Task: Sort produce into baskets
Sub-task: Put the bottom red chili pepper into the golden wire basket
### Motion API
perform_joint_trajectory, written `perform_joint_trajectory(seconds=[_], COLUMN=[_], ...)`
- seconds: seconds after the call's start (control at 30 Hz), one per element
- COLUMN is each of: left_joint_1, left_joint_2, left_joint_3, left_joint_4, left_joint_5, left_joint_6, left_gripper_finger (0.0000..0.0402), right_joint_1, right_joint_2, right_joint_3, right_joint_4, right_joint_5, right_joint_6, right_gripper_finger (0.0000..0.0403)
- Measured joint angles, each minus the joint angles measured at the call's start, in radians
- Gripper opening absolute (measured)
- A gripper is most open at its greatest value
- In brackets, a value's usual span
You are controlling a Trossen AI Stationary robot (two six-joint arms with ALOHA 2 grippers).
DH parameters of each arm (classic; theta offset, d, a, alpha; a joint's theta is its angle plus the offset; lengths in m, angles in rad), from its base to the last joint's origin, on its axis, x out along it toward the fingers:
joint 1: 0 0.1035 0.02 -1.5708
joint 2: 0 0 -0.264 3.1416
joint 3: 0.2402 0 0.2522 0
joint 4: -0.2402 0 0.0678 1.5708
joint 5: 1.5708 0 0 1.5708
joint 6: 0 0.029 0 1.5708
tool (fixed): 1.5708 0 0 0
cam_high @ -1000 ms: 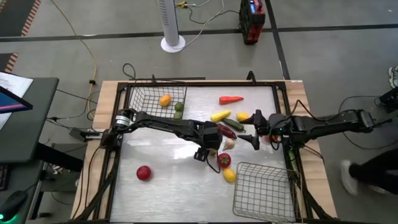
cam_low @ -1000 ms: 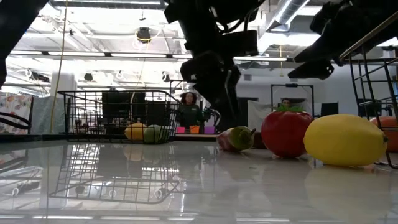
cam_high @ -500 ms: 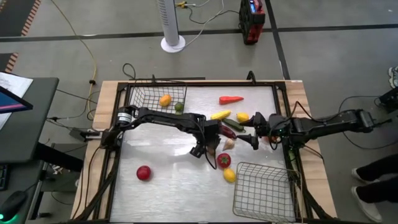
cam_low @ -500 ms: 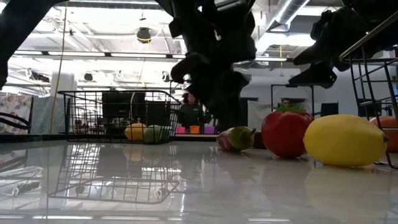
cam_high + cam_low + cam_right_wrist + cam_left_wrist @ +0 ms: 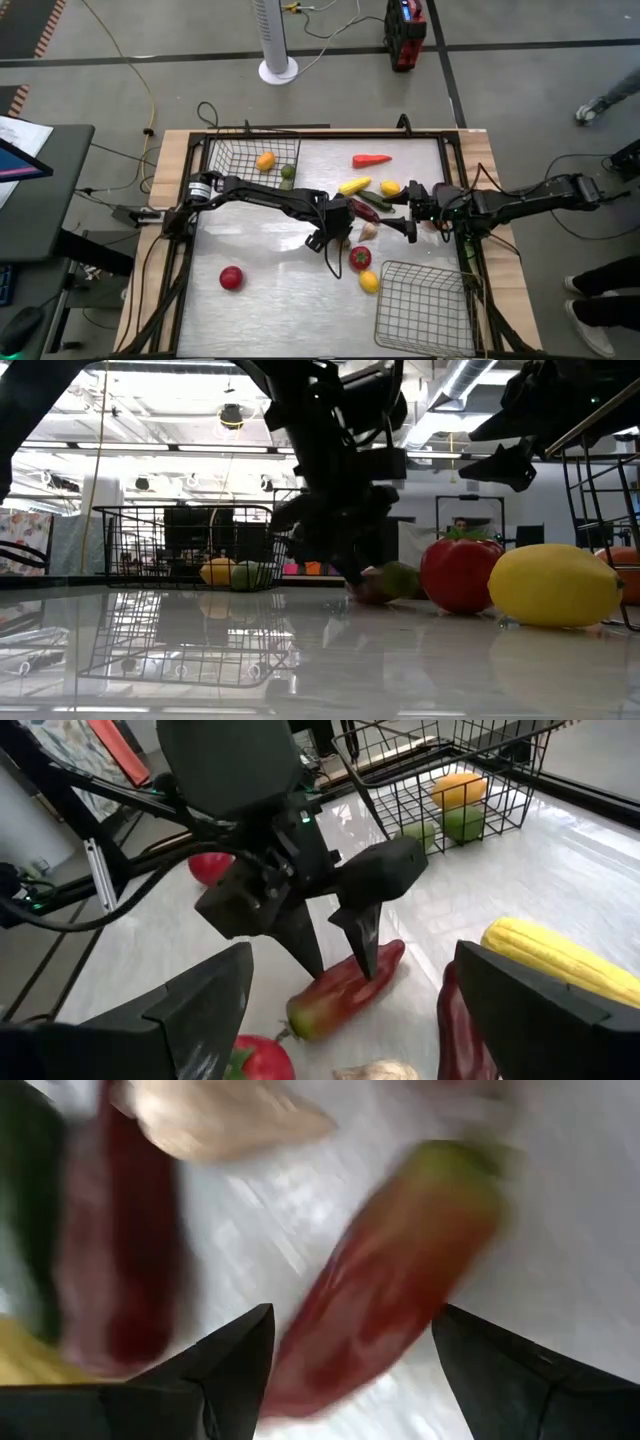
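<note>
My left gripper (image 5: 335,235) is open, low over the table's middle, pointing down. Its two fingers stand on either side of a long red pepper with a green end (image 5: 390,1280), which lies flat on the table; the right wrist view shows it too (image 5: 345,988). My right gripper (image 5: 408,216) is open and empty, above the table just right of the produce pile. The far-left basket (image 5: 232,160) holds an orange fruit (image 5: 265,161) and two green ones (image 5: 287,172). The near-right basket (image 5: 425,300) holds nothing. My left gripper's fingers (image 5: 368,945) straddle the middle of the red pepper (image 5: 385,960) from above, lying across it. The pepper lies on the table. Whether the fingers touch it I cannot tell.
Beside the pepper lie a white garlic (image 5: 368,231), a dark red long one (image 5: 364,211), a green long one (image 5: 377,201), yellow corn (image 5: 354,185) and a yellow round one (image 5: 390,187). A red carrot-shaped piece (image 5: 371,159) lies far. A tomato (image 5: 360,257), a lemon (image 5: 369,282) and a red ball (image 5: 231,277) lie near.
My left gripper has come down toward the table and now has its open fingers astride the red pepper. The pepper lies about where it was.
</note>
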Motion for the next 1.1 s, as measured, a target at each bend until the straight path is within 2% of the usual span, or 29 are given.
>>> perform_joint_trajectory(seconds=[0.23,0.43,0.53,0.73,0.8,0.97,1.1], left_joint_1=[-0.002,0.001,-0.001,-0.021,-0.02,-0.019,0.001], left_joint_2=[-0.001,0.028,0.032,0.014,-0.009,-0.135,-0.254], left_joint_3=[-0.028,-0.028,-0.027,-0.023,-0.002,0.033,0.033], left_joint_4=[0.043,0.042,0.035,-0.008,-0.066,-0.168,-0.202], left_joint_5=[0.053,0.059,0.054,-0.032,-0.051,-0.115,-0.17], left_joint_6=[0.053,-0.026,-0.035,-0.068,-0.083,-0.145,-0.226], left_gripper_finger=[0.026,0.0252,0.0223,0.0125,0.0105,0.0104,0.0126], right_joint_1=[0.002,0.002,0.002,0.001,0.0,0.0,0.0], right_joint_2=[0.0,0.0,0.0,0.0,-0.001,-0.002,-0.002], right_joint_3=[0.0,0.0,0.0,0.001,0.001,0.029,0.046], right_joint_4=[0.004,0.03,0.04,0.041,0.041,0.031,0.031], right_joint_5=[0.0,0.0,0.0,0.0,0.0,0.0,-0.001], right_joint_6=[-0.008,-0.031,-0.045,-0.06,-0.064,-0.082,-0.1], right_gripper_finger=[0.0372,0.0372,0.0372,0.0372,0.0372,0.0372,0.0372])
